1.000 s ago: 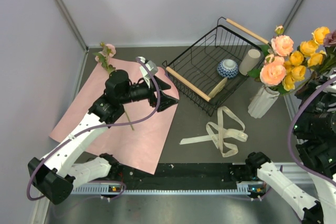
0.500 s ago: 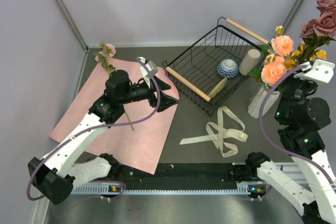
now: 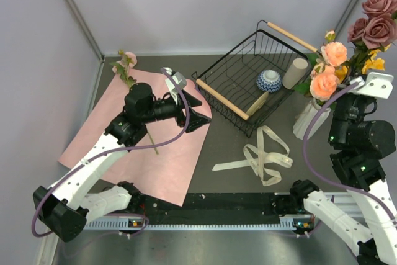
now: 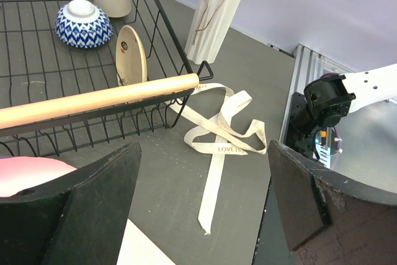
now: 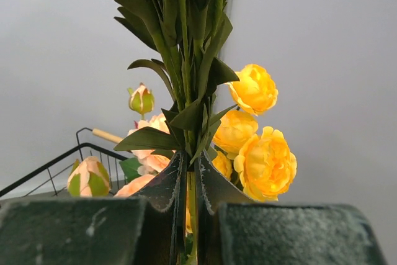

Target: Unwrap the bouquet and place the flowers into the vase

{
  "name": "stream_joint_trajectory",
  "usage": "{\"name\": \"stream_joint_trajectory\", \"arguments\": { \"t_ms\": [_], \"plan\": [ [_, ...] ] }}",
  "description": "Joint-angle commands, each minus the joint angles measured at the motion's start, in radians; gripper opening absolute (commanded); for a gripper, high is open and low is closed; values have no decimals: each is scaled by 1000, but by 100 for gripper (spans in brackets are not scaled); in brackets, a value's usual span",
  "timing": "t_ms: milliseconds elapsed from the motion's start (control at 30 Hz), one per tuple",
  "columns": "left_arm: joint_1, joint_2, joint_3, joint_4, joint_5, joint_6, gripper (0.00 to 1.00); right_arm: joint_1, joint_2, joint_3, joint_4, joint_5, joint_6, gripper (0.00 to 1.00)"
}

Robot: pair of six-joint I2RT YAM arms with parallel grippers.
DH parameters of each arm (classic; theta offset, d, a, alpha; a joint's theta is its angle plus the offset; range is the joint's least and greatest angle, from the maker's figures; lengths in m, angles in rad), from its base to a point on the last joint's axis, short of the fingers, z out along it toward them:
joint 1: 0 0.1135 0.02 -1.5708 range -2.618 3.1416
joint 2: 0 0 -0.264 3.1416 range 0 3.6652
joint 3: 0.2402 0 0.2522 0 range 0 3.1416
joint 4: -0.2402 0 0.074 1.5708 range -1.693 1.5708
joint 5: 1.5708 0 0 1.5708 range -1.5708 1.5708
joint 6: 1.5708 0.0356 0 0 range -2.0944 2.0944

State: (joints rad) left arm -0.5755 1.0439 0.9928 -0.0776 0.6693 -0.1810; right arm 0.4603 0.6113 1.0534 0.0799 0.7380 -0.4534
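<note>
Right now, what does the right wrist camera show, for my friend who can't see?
The right hand is shut on green flower stems pointing up. Yellow blooms sit right, peach buds and a wire basket lower left.

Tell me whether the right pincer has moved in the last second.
Yes. In the top view the right pincer, shut on the flowers, has swung left from the frame's right edge toward the white vase.

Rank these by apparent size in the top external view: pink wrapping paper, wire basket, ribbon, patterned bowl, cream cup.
1. pink wrapping paper
2. wire basket
3. ribbon
4. patterned bowl and cream cup: they look about alike, so they are left unranked against each other.
</note>
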Motion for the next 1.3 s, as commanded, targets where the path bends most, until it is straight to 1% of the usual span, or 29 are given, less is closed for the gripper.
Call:
{"name": "stream_joint_trajectory", "arguments": {
  "t_ms": [0,67,333,500,600,733,933,1067,1267],
  "plan": [
    [-3,4,-3,42,21,2,89,-8,-22,-22,34,-117,-21,0],
    [-3,1,-2,44,21,0,89,-9,-28,-33,18,-164,-19,0],
    [-3,-2,-3,45,26,-2,89,-8,-53,-38,-77,-249,-34,0],
    [-3,-1,-3,50,32,-6,89,-8,-58,-10,-155,-235,-50,0],
    [-3,-1,-3,52,32,-8,89,-8,-64,10,-173,-213,-60,0],
    [-3,-1,-5,58,39,-12,89,-8,-71,11,-154,-195,-76,0],
    [-4,1,-6,58,38,-14,89,-8,-39,10,-88,-155,-82,0],
    [-3,-5,-6,58,38,-12,89,-8,-19,31,-46,-150,-106,0],
    [-3,-1,-5,56,39,-12,89,-8,4,57,-34,-155,-129,0]
  ]
}}
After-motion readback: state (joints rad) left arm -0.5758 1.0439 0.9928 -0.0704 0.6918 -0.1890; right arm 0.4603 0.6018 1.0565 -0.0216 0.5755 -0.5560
